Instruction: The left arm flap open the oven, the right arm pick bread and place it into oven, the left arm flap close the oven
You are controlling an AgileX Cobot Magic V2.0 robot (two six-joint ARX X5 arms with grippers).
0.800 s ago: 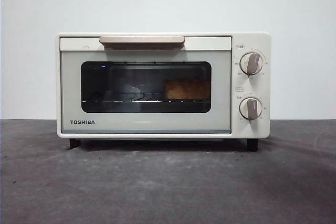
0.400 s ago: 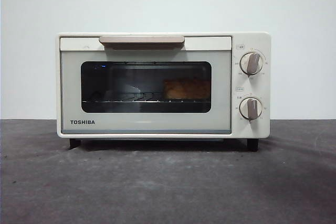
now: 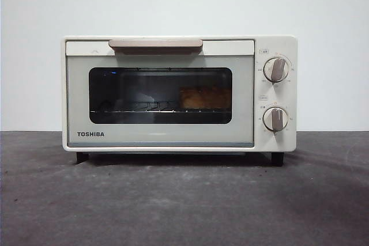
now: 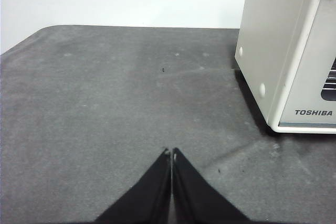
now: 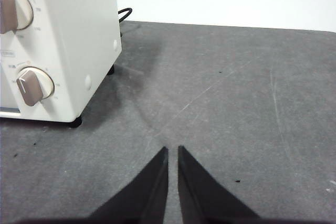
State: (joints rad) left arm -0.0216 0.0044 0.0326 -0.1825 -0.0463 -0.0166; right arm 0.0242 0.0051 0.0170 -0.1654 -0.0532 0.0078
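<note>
Both end effectors closed beside shut oven (image 3: 179,93)

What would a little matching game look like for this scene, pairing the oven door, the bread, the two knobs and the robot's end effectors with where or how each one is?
Things:
1. oven door
2. bread
3. knobs
4. left end effector and right end effector

States:
A. on the wire rack inside
B. empty, over the dark table at the oven's sides
C. shut
D. on the oven's right front panel

Pairs: 1-C, 2-A, 3-D, 4-B
</note>
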